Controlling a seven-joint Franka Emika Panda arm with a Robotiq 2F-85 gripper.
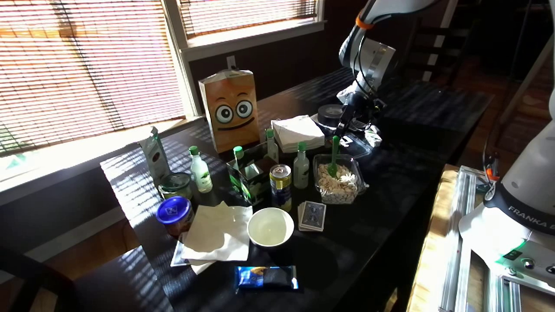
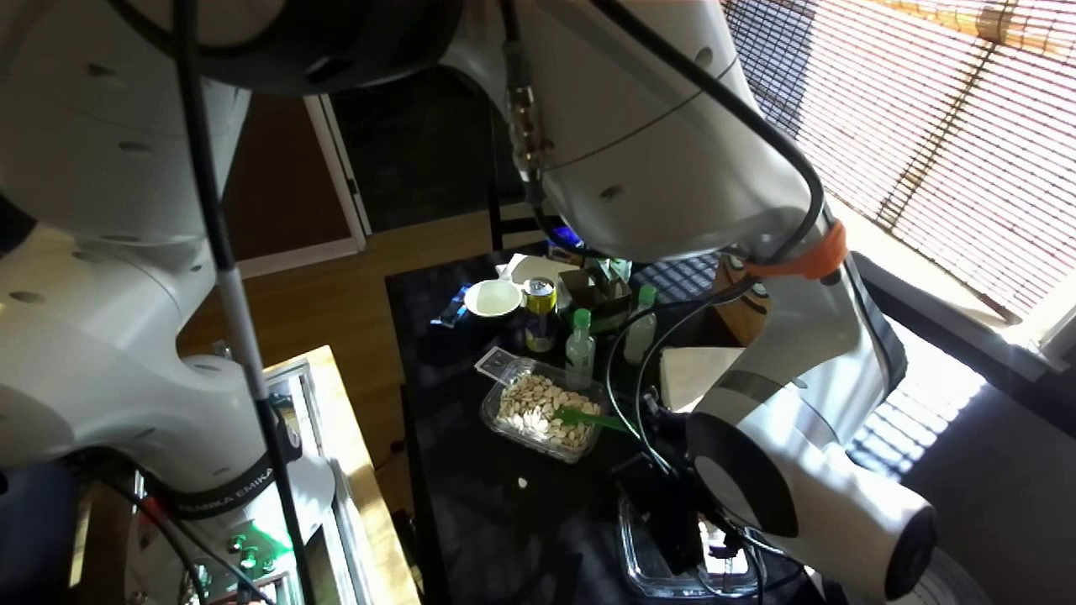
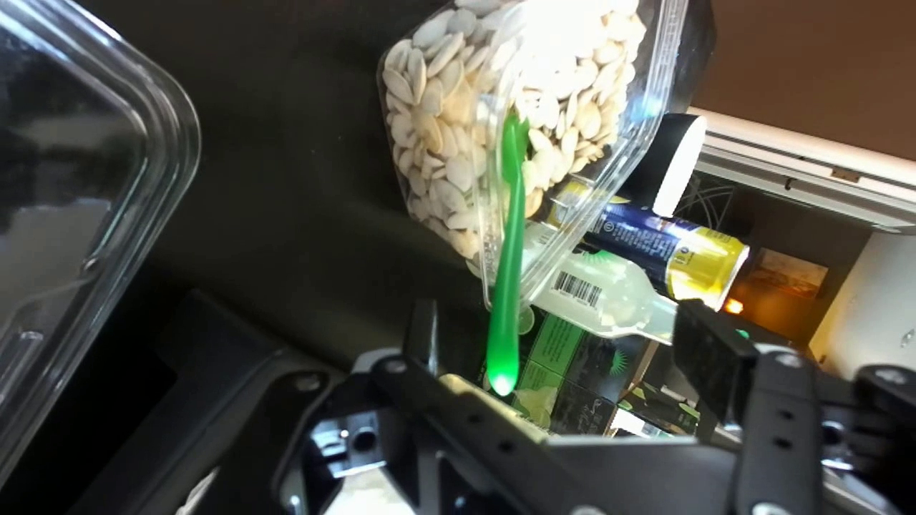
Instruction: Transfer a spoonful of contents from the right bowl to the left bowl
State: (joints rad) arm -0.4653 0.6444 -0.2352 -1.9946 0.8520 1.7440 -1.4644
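The spoon (image 3: 511, 250) looks light, stiff and a little slick, probably plastic; it should bear a firm squeeze, though the slim handle may twist. Best take hold near the handle's free end, clear of the tub (image 3: 661, 75). The head sits among the seeds (image 3: 440, 136), the handle slanting up past the tub's rim. The gripper (image 3: 565, 325) stands wide, holding nothing. In the wrist view the free end shows between the fingers (image 3: 715, 347), nearer one; whether at their depth, I cannot tell.
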